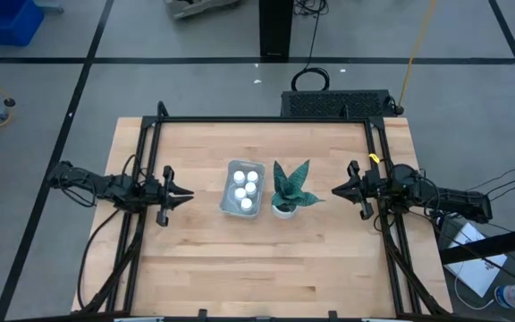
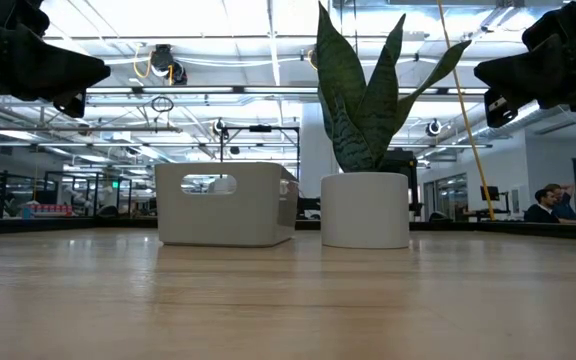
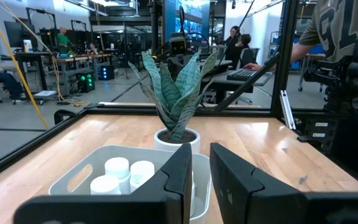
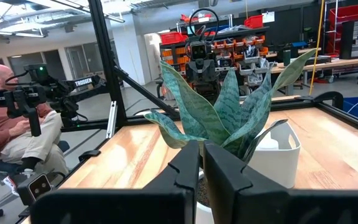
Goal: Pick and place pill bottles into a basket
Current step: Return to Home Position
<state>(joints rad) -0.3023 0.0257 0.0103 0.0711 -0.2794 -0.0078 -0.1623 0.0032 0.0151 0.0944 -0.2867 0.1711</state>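
The pale grey-blue basket (image 1: 228,204) stands at the table's middle, and several white pill bottles (image 1: 245,189) stand upright inside it. Their caps also show in the left wrist view (image 3: 118,171). My left gripper (image 1: 189,193) hovers slightly open and empty to the basket's left, pointing at it. My right gripper (image 1: 334,190) hovers shut and empty at the right, pointing at the potted plant (image 1: 286,192). In the low view both grippers hang above the table, the left (image 2: 98,70) and the right (image 2: 483,72).
A small white pot (image 2: 365,210) with a green spiky plant stands right next to the basket's right side (image 2: 283,205). A black frame (image 1: 257,120) borders the table's far, left and right sides. People sit in the room beyond the table.
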